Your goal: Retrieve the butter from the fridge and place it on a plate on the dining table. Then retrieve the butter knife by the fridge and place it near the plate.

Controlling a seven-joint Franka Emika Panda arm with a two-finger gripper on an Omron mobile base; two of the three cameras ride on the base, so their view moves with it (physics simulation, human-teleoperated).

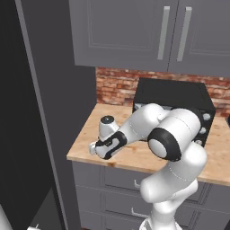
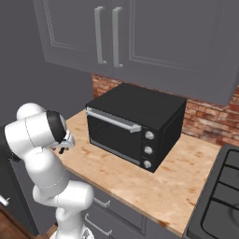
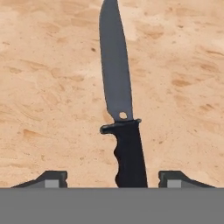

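Note:
The butter knife [image 3: 118, 100] lies flat on the light wood counter [image 3: 48, 87], with its grey blade pointing away from the hand and its black handle [image 3: 129, 157] nearest. My gripper [image 3: 113, 178] hangs low over the handle, which sits between the two fingertips [image 3: 52, 177] with a gap on each side, so the gripper is open. In the left base view the gripper [image 1: 95, 148] is down at the counter's front left corner. The dark fridge [image 1: 9, 112] stands to the left of that counter. The butter, the plate and the dining table are out of view.
A black toaster oven [image 2: 135, 123] stands on the counter [image 2: 154, 186] against the brick wall, right of the hand. Grey wall cabinets [image 2: 116, 32] hang above and drawers [image 1: 121, 179] sit below. A stove top [image 2: 224, 186] lies at the far right.

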